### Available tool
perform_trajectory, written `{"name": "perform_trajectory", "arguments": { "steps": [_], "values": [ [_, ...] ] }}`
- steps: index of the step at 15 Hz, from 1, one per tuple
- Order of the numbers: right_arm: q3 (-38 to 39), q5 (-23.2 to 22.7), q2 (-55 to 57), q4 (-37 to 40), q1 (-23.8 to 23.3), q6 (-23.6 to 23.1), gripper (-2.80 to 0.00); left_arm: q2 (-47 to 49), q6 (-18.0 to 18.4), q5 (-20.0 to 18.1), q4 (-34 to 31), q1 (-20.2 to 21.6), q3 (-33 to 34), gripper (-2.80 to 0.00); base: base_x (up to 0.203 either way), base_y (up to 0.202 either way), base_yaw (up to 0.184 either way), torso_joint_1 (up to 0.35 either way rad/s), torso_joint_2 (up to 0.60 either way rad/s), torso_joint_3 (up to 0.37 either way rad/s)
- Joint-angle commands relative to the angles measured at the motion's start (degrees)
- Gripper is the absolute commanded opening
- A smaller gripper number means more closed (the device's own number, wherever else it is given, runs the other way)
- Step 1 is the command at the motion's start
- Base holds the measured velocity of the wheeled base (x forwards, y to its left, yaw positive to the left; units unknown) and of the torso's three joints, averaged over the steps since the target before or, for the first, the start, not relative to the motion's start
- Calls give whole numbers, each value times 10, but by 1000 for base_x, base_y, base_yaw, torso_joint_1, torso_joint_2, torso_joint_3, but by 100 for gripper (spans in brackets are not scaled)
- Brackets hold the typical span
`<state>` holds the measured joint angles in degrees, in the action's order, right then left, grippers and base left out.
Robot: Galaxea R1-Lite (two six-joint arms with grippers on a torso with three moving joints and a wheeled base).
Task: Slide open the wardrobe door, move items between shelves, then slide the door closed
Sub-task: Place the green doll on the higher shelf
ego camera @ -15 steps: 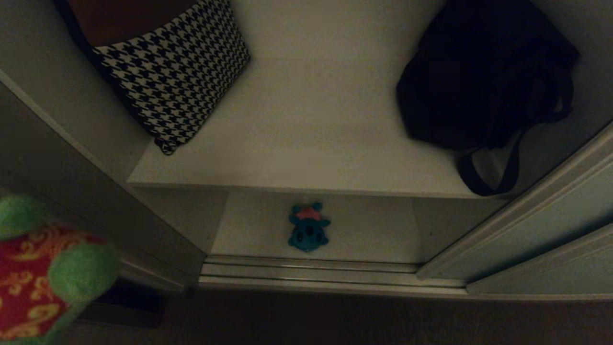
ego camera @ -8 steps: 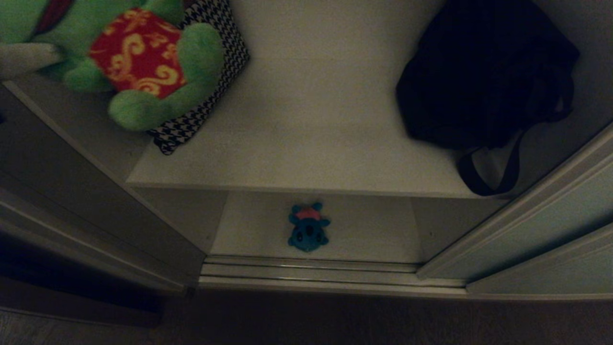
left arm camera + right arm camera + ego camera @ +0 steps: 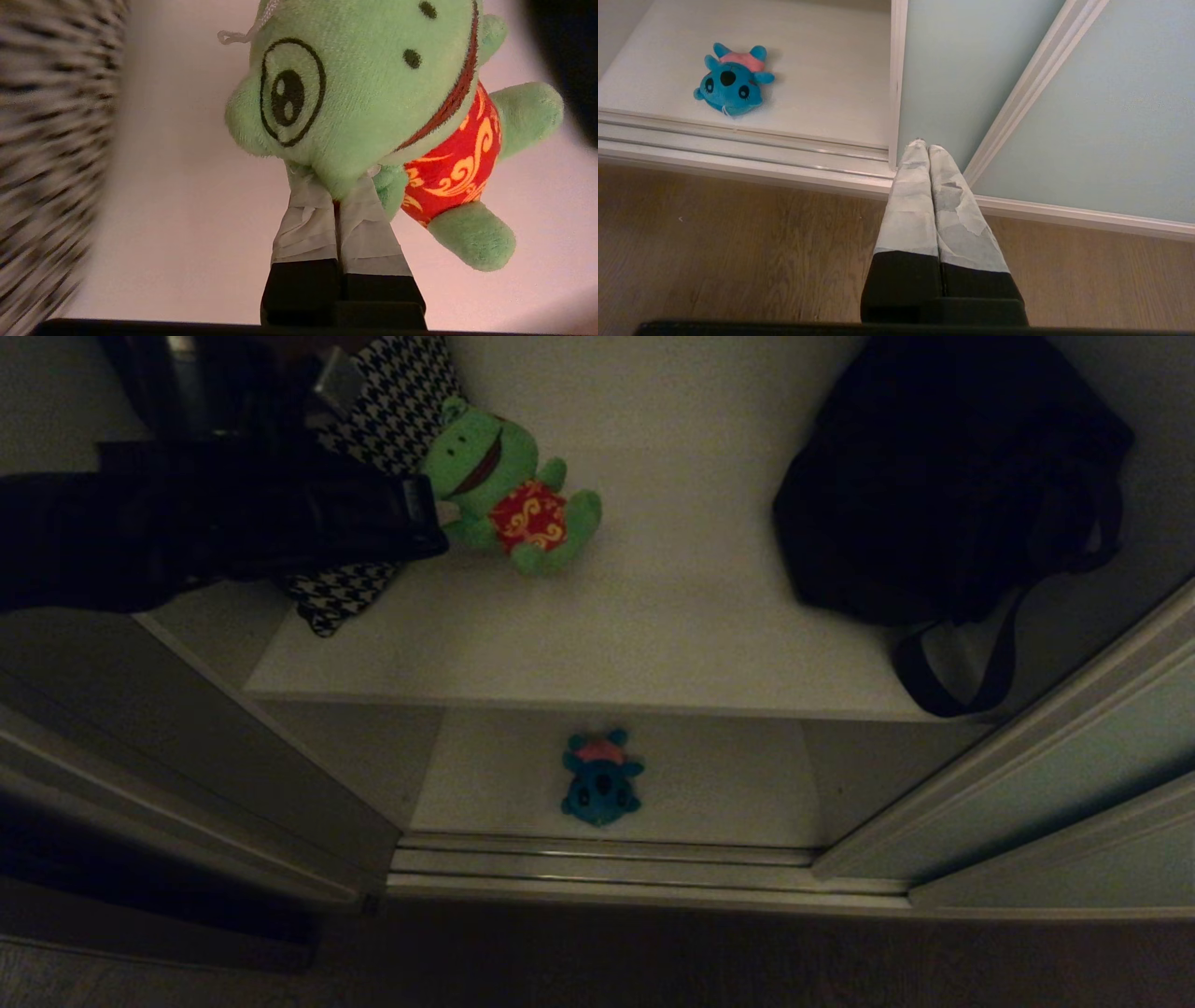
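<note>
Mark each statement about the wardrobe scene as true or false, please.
1. The left end effector grips the green plush toy. True.
2. The blue plush toy lies on the upper shelf. False: it lies on the lower shelf.
3. The black bag sits on the upper shelf. True.
4. The right end effector holds the blue toy. False: it is shut on nothing, down near the sliding wardrobe door.
</note>
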<state>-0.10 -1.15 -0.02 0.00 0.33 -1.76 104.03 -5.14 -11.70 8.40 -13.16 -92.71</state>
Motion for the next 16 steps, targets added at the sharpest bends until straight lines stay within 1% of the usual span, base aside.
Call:
{"name": "perform_trajectory", "arguments": {
  "steps": [1,2,4,6,9,11,12,16],
  "values": [
    [0,0,-2,0,0,0,-280,115,-10,27,3,-14,-67,-280,0,0,0,0,0,0],
    [0,0,-2,0,0,0,-280,141,-23,46,4,-21,-95,-280,0,0,0,0,0,0],
    [0,0,-2,0,0,0,-280,171,-36,77,14,-29,-124,-280,0,0,0,0,0,0],
    [0,0,-2,0,0,0,-280,182,-46,87,25,-29,-133,-280,0,0,0,0,0,0],
    [0,0,-2,0,0,0,-280,178,-46,90,32,-28,-132,-280,0,0,0,0,0,0],
    [0,0,-2,0,0,0,-280,167,-45,119,37,-28,-145,-280,0,0,0,0,0,0],
    [0,0,-2,0,0,0,-280,160,-46,126,40,-28,-151,0,0,0,0,0,0,0],
    [0,0,-2,0,0,0,-280,109,-41,123,32,-27,-124,0,0,0,0,0,0,0]
  ]
}}
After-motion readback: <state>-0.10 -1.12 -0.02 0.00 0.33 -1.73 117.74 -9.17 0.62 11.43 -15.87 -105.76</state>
